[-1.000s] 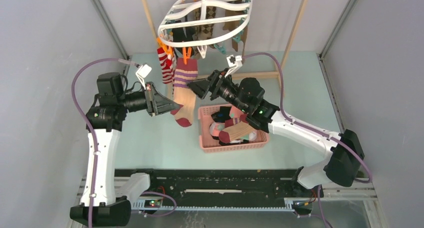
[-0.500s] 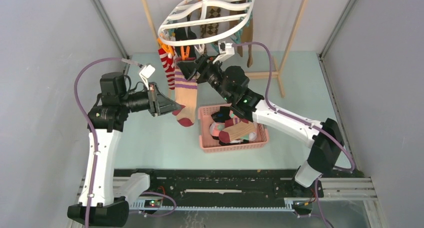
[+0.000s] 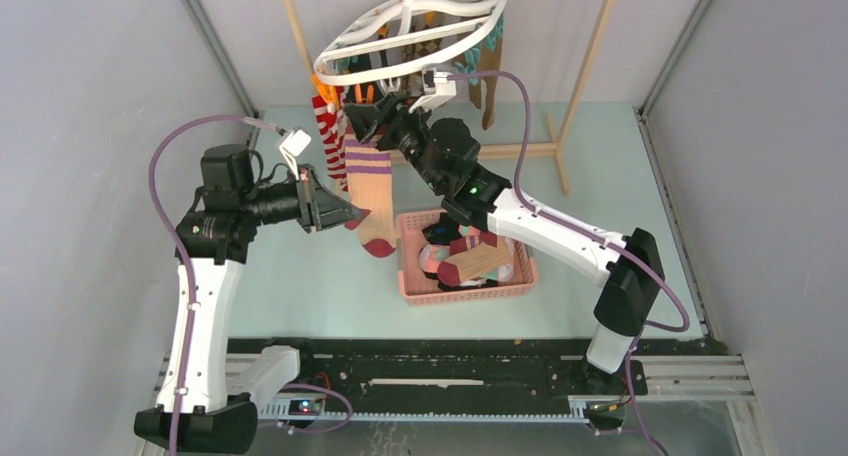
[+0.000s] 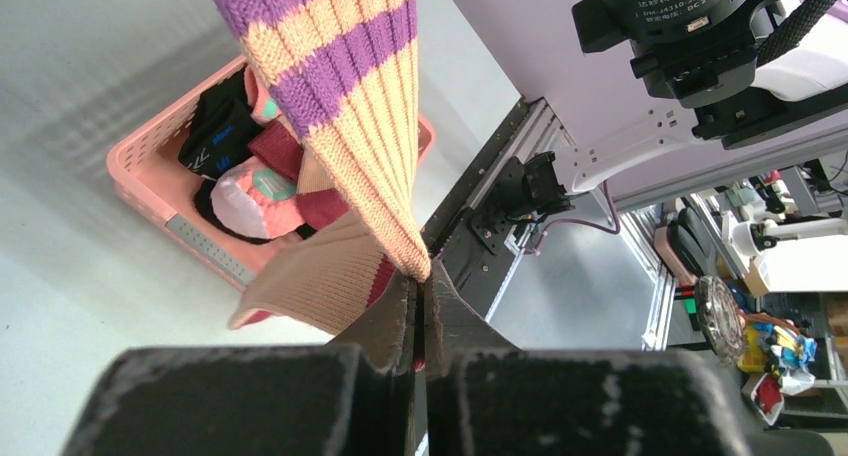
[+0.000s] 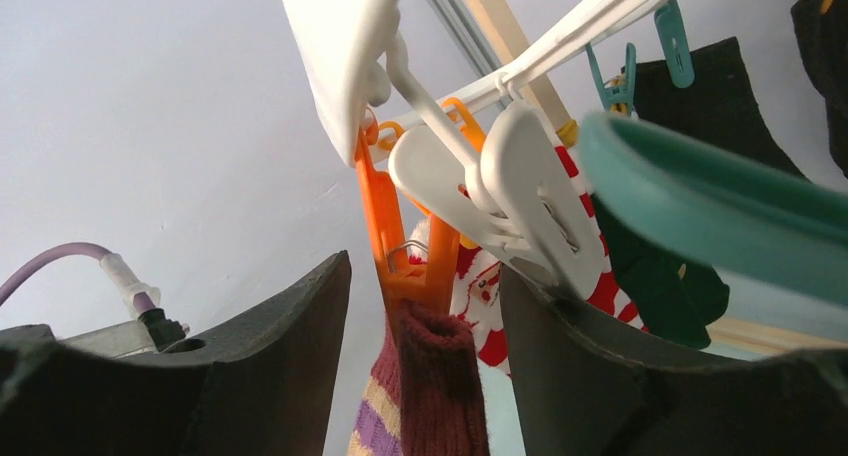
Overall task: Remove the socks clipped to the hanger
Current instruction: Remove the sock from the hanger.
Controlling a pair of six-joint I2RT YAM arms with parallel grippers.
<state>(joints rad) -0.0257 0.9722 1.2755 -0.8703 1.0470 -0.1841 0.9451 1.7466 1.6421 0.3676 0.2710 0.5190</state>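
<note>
Several socks (image 3: 468, 261) are already lying in the pink basket (image 3: 470, 294) on the desk (image 3: 300, 276), while others are hanging from the hanger (image 5: 335, 36). The left gripper (image 4: 420, 294) is pinching the purple-striped sock (image 3: 368, 181) low down, and the right gripper (image 5: 425, 306), jaws apart, is straddling its orange clothespin (image 5: 400, 226).

Pale green worktop (image 3: 300, 286), pink slotted basket (image 3: 470, 294) resting near its centre, socks (image 3: 470, 264) heaped inside, wooden rack base (image 3: 530, 150) standing behind the basket.
</note>
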